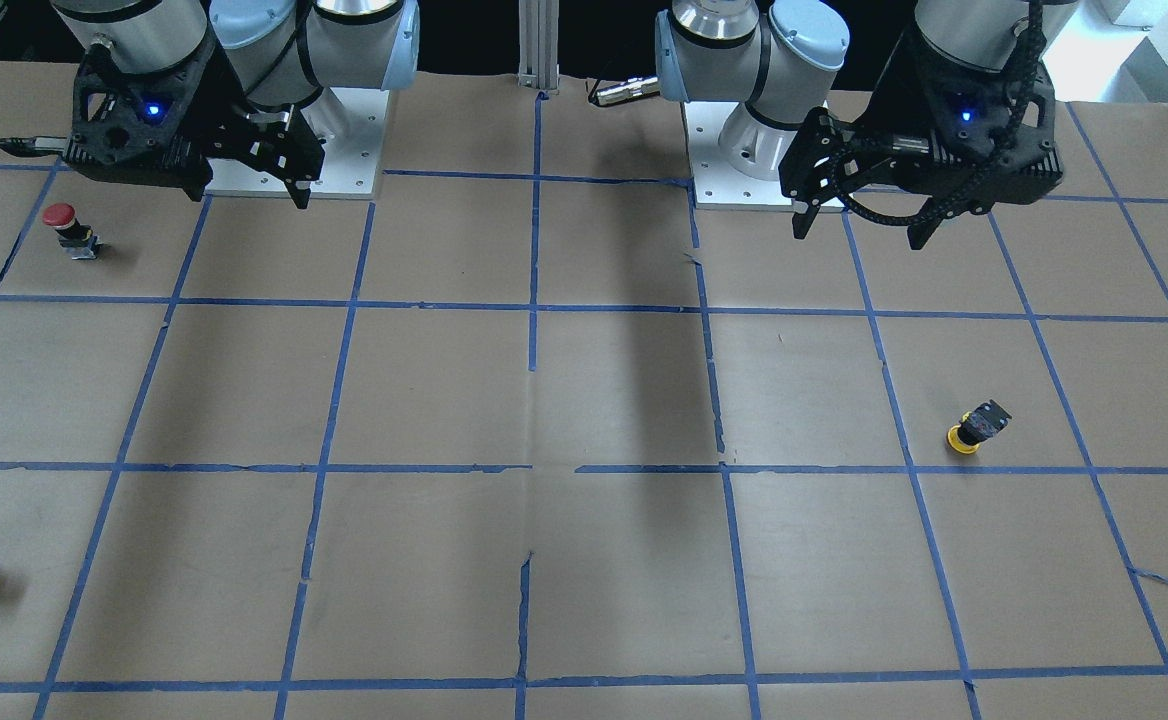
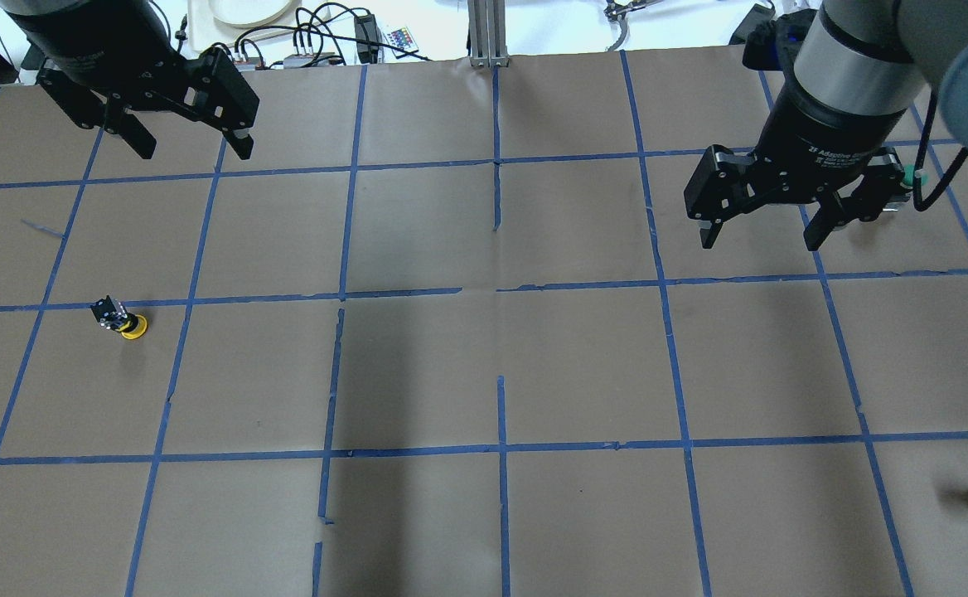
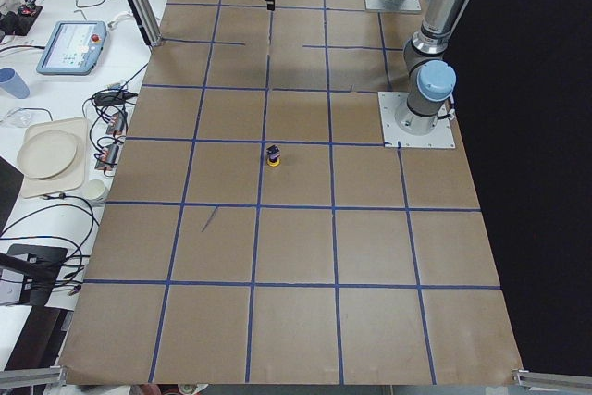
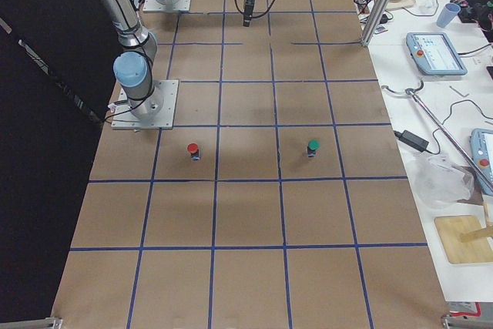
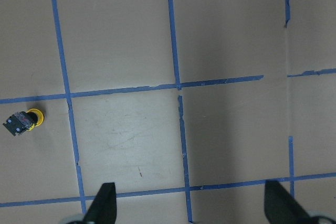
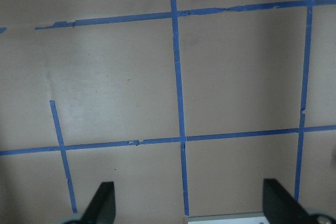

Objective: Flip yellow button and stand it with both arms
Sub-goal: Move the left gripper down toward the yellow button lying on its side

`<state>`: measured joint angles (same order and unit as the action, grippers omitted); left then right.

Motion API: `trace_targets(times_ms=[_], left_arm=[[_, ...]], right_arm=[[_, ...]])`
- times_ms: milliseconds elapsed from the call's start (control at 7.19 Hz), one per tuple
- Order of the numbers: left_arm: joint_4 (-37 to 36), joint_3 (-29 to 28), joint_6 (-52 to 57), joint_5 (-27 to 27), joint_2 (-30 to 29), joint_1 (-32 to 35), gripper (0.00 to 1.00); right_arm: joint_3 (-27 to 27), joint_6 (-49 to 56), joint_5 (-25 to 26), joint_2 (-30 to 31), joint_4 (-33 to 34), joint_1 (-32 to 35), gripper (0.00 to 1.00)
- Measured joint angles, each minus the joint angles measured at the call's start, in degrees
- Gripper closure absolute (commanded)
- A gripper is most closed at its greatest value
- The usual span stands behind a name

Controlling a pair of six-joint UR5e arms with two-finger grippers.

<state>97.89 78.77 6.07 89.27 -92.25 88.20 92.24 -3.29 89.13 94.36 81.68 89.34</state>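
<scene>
Two hands hang spread, left hand [image 2: 194, 151] and right hand [image 2: 760, 242]; your yellow button [image 2: 125, 321] sits cap-down on the paper-covered desk [image 2: 583, 365].

Bright even light, sharp focus, broad soft shadows across the table [image 1: 444, 400].

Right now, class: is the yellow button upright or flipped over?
Flipped: the yellow button rests cap-down, black body pointing up.

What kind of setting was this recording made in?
Probably a robotics lab workcell: a paper-covered table gridded with blue tape, a left arm and right arm on bolted base plates, and a teach pendant on the side bench.
</scene>
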Motion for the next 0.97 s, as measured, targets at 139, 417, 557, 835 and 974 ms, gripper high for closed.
trace_targets(times_ms=[139,417,557,835,974], left_arm=[[0.14,-0.06,0.01,0.0,-0.01,-0.02,0.0],[0.32,-0.07,0.09,-0.03,-0.17,-0.18,0.01],[0.29,0.09,0.46,0.0,-0.29,-0.59,0.02],[0.3,1.06,1.93,0.06,-0.62,-2.38,0.02],[0.02,2.2,4.17,-0.01,-0.8,-3.98,0.02]], right_arm=[[0.03,0.02,-0.26,0.03,0.04,-0.02,0.0],[0.04,-0.21,-0.72,0.17,0.08,-0.04,0.0],[0.04,-0.32,-0.77,0.19,0.14,-0.04,0.0],[0.04,-0.36,-0.74,0.2,0.34,-0.04,0.0],[0.04,-0.36,-0.72,0.2,0.38,-0.04,0.0]])
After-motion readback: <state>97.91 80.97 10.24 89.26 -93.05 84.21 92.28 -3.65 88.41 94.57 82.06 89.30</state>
